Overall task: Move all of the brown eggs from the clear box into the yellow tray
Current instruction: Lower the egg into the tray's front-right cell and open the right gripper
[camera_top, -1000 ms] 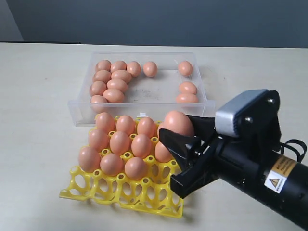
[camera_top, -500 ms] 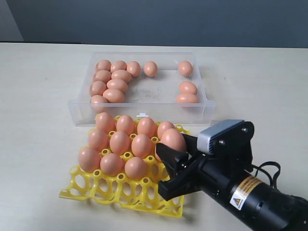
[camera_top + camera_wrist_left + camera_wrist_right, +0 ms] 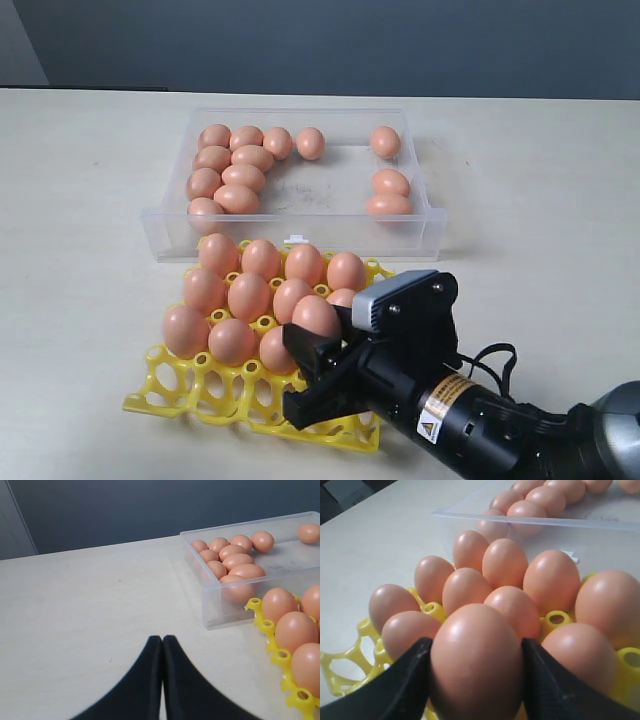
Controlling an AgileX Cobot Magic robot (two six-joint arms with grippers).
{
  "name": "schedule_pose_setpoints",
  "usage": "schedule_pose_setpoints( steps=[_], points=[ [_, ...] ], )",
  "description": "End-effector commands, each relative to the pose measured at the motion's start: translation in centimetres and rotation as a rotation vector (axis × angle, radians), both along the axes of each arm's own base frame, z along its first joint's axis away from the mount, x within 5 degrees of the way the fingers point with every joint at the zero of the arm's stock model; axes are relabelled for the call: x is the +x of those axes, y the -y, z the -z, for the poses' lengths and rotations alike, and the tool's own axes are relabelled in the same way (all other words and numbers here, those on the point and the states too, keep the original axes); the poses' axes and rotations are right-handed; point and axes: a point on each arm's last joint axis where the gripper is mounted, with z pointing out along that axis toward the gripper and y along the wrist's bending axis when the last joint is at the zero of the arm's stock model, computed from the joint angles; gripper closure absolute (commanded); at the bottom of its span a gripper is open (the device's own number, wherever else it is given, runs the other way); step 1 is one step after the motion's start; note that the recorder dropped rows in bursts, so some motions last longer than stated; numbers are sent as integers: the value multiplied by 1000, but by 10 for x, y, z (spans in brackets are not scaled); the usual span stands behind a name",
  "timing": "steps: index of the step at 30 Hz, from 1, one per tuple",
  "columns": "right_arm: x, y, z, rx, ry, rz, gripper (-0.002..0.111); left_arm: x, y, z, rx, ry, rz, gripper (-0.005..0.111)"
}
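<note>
Right end effector (image 3: 308, 378) clamps one brown egg (image 3: 476, 655) between its fingers, low over the yellow tray (image 3: 190, 395). Other brown eggs (image 3: 248, 296) fill the tray's cups; more lie in the clear box (image 3: 330, 190) just behind the tray. Left end effector (image 3: 162, 645), fingers pressed together and empty, hangs above the table (image 3: 75, 605), apart from the tray.

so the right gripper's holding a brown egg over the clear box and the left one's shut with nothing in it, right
Not quite. The exterior view shows the right gripper holding the brown egg over the yellow tray, not over the clear box, which sits just beyond the tray. The rest is correct: the left gripper is shut with nothing in it.
</note>
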Motion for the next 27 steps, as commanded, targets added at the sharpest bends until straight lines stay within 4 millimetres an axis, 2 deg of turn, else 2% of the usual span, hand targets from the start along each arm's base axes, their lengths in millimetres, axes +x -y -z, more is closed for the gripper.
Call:
schedule_pose_setpoints(
  steps=[1, 11, 15, 18, 22, 23, 25, 27],
  points=[
    [2, 1, 2, -5, -19, 39, 108, 0, 0, 0, -1, 9, -4, 106],
    [2, 3, 6, -36, -57, 57, 108, 0, 0, 0, -1, 9, -4, 106],
    [-3, 4, 14, -72, -161, 56, 105, 0, 0, 0, -1, 9, -4, 106],
    [-6, 0, 14, -59, -178, -2, 92, 0, 0, 0, -1, 9, -4, 106],
    [-7, -1, 12, -22, -184, -9, 62, 0, 0, 0, -1, 9, -4, 106],
    [-7, -2, 11, -14, -178, -9, 51, 0, 0, 0, -1, 9, -4, 106],
    [-6, -3, 5, 16, -155, -11, 46, 0, 0, 0, -1, 9, -4, 106],
    [-4, -2, -1, 32, -133, 1, 46, 0, 0, 0, -1, 9, -4, 106]
  ],
)
